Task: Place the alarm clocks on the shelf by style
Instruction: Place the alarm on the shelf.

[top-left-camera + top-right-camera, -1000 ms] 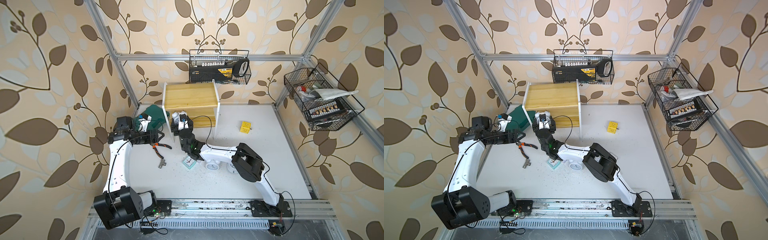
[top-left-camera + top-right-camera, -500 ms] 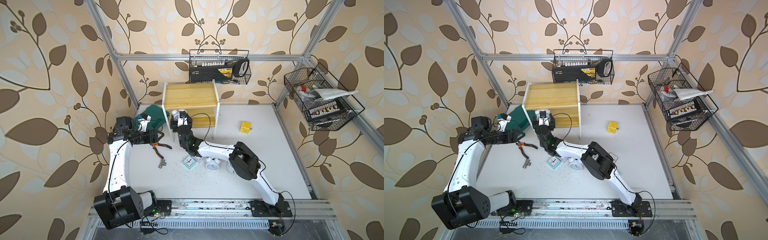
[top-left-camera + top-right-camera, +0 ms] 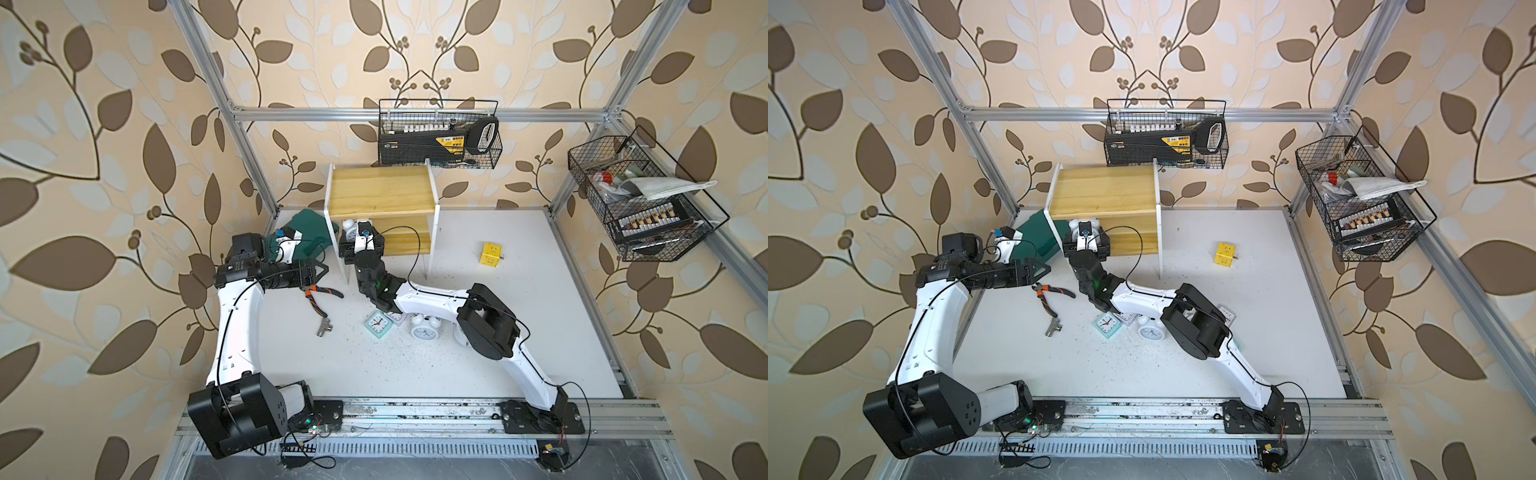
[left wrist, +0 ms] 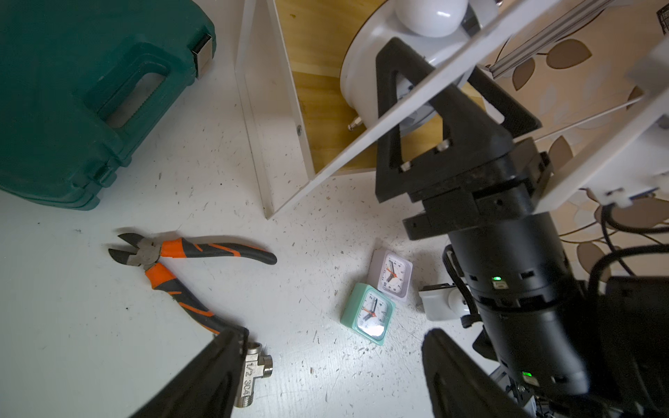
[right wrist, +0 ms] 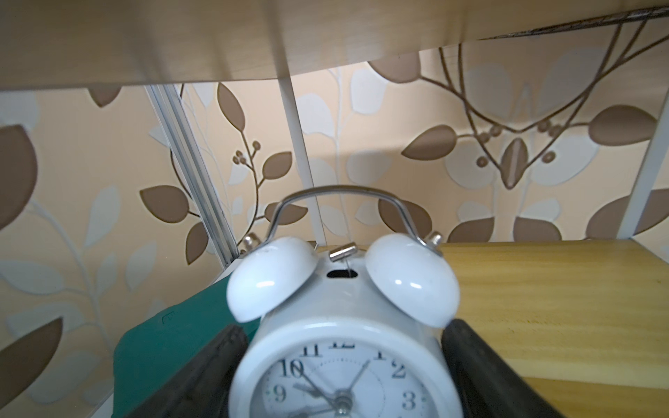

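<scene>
Twin-bell alarm clock [image 5: 344, 300] at the shelf [image 5: 543, 289]'s lower tier, left end
Right gripper [image 5: 344, 336] straddles it; clamped or released, I cannot tell. Open wide, then back straight out without tipping it.

On my right wrist feed the round white twin-bell alarm clock [image 5: 347, 318] is cropped mid-dial by the picture's edge. The right pincer [image 5: 344, 331] shows only as two dark blurred fingers [image 5: 481, 365] beside it, so I can't tell whether they touch its case. In both top views the pincer's body covers most of this clock on the two-tier wooden shelf [image 3: 382, 195], and the white forearm [image 3: 432, 301] half hides a pale square clock [image 3: 397, 318].
</scene>
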Controlling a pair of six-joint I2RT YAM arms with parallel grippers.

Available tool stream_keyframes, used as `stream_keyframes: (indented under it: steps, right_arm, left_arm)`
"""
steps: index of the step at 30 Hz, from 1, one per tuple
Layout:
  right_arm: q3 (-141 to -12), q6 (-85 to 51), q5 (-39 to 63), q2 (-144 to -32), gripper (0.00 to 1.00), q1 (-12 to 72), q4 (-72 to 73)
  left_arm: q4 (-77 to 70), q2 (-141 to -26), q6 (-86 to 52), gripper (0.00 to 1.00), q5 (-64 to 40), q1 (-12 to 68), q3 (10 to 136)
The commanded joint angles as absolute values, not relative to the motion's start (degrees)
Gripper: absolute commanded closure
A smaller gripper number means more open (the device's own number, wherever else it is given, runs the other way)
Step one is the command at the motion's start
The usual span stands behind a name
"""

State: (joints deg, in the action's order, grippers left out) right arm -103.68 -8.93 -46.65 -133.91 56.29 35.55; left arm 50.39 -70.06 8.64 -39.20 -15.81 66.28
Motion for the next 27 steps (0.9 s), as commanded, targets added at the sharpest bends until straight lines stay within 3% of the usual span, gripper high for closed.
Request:
stream_keyframes:
  steps: [1, 19, 27]
  right_arm:
    - [-103.6, -8.0, -45.2, -132.9, 0.01, 56.1, 36.3]
    - [-90.3, -2.3, -44.3, -124.1, 0.01, 58.6, 44.0]
    - [-79.9, -5.3, -37.1, -113.8, 0.01, 59.5, 36.5]
  left_arm:
    - [49.4, -69.1, 8.9, 0.18, -41.0, -16.5, 65.9]
    - [50.0, -69.4, 9.8, 0.18, -43.2, -16.6, 65.9]
    - [51.8, -70.0, 12.5, 0.17, -45.5, -16.6, 66.6]
